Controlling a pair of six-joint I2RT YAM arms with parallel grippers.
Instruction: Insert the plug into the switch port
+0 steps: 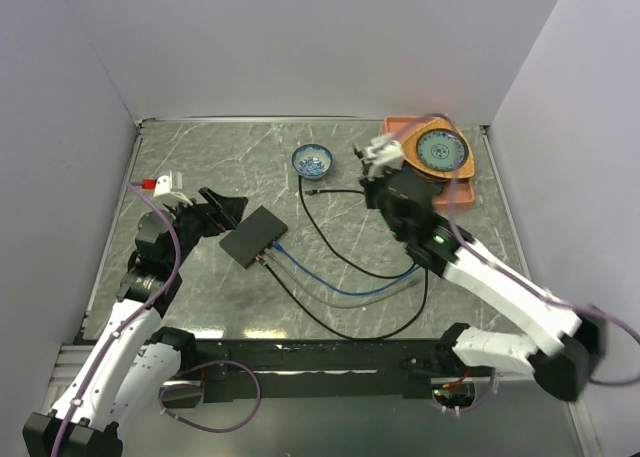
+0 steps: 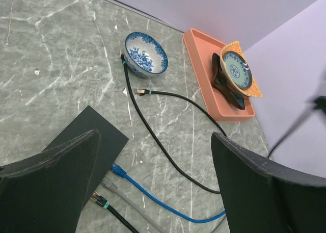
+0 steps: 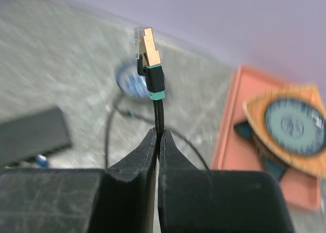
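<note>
Right wrist view: right fingers [image 3: 140, 156] clamp the cable [image 3: 159, 110] below the gold plug [image 3: 145, 44], leaving its tip free; left fingers [image 2: 56, 166] gape wide in the air, well above the table.

A: How many switches were there?
B: One switch [image 1: 254, 235], and three cables ran into it: one blue cable [image 2: 133, 182], one grey cable [image 2: 127, 202], one black cable [image 2: 104, 203].
A: Any loose gold plugs?
B: Two that I could tell: one raised plug [image 3: 146, 45] and one lying plug [image 2: 142, 92].
A: And the crockery?
B: One bowl [image 2: 146, 52], one plate [image 2: 237, 70], one tray [image 2: 198, 57]. How many black leads [image 2: 175, 96] lay loose, I could not tell.
</note>
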